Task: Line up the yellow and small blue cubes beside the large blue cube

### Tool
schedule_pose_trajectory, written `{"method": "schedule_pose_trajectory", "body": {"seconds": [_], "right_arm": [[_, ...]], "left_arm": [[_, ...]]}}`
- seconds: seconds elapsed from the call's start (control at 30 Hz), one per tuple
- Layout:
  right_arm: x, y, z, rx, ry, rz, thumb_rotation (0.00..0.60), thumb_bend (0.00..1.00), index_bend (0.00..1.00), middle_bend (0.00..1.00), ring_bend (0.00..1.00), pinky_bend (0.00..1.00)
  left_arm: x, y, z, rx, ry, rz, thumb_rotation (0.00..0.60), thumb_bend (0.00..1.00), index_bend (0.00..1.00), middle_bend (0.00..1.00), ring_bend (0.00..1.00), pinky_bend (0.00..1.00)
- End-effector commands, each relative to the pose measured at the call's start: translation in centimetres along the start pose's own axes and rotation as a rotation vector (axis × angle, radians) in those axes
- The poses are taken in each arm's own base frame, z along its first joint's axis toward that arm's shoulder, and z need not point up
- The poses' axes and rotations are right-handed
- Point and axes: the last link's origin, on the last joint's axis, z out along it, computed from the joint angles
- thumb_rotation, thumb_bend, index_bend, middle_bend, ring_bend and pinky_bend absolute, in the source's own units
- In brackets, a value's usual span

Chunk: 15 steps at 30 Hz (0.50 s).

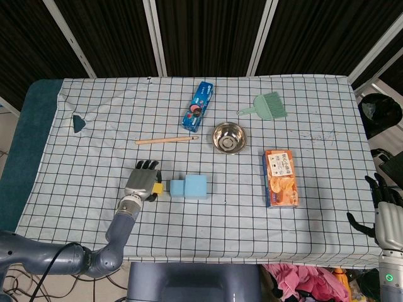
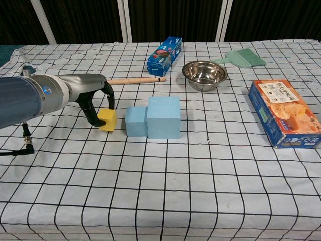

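A checked cloth covers the worktop (image 2: 165, 201). Nearest the robot, off the worktop's right front corner in the head view, the right hand (image 1: 385, 211) hangs idle with fingers spread and nothing in it.

Further in, the left hand (image 2: 98, 100) reaches in from the left and pinches the yellow cube (image 2: 107, 119) between thumb and fingers. It holds the cube low over the cloth, just beside the small blue cube (image 2: 136, 121); the two do not touch yet. The grip from the left seems chosen to leave the cube's right face free to meet its neighbour.

The small blue cube sits flush against the left face of the large blue cube (image 2: 164, 116), so that part of the row looks finished and the yellow one is the last to join.

Behind the cubes lie a wooden stick (image 2: 135, 80), a steel bowl (image 2: 204, 74) and an orange snack box (image 2: 283, 112) to the right. Farthest back are a blue box (image 2: 164, 55) and a green brush (image 2: 242, 57), all well apart from the row.
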Motion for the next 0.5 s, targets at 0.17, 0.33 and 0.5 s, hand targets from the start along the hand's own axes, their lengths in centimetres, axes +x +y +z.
{"method": "schedule_pose_trajectory", "body": {"seconds": [0.17, 0.33, 0.5], "right_arm": [[0.0, 0.0, 0.0, 0.001, 0.000, 0.001, 0.600, 0.19, 0.10, 0.02, 0.17, 0.12], [0.0, 0.0, 0.0, 0.000, -0.001, 0.002, 0.600, 0.19, 0.10, 0.02, 0.17, 0.12], [-0.1, 0.0, 0.1, 0.000, -0.003, 0.001, 0.600, 0.19, 0.10, 0.02, 0.17, 0.12]], "left_arm": [[-0.5, 0.9, 0.7, -0.002, -0.004, -0.003, 0.600, 0.34, 0.48, 0.09, 0.00, 0.00], [-0.6, 1.3, 1.0, -0.002, -0.001, -0.005, 0.600, 0.34, 0.48, 0.09, 0.00, 0.00], [-0.5, 1.5, 1.1, -0.002, 0.005, -0.003, 0.600, 0.34, 0.48, 0.09, 0.00, 0.00]]}}
